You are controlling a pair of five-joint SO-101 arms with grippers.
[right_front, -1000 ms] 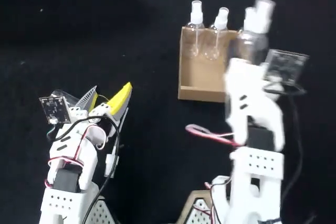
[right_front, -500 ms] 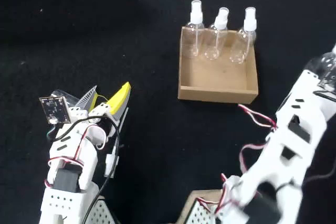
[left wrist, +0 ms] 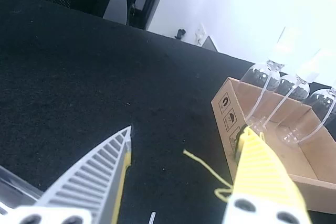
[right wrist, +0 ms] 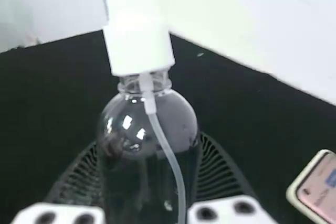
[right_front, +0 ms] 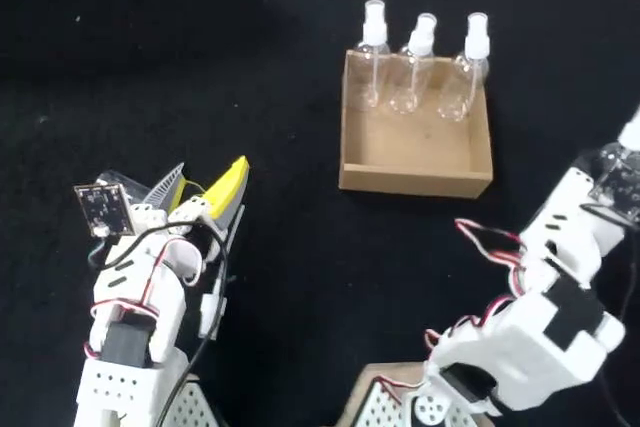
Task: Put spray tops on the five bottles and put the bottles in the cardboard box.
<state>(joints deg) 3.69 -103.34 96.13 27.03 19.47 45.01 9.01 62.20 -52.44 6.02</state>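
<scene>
Right arm [right_front: 568, 239] pulled back, fingers [right wrist: 223, 167] clasping bottle [right wrist: 144, 132]

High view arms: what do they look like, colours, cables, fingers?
Both arms are white printed shells over black motors. The left arm carries red and black cables and a small circuit board; the left gripper has one yellow and one grey ribbed, pointed finger. The right arm trails red-and-white cables; the right gripper has ribbed fingers.

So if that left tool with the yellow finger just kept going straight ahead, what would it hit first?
Probably just the black table: the left tool has its open gap facing bare cloth. Its yellow finger lines up near the corner of the cardboard box and might clip it, though depth is hard to judge.
</scene>
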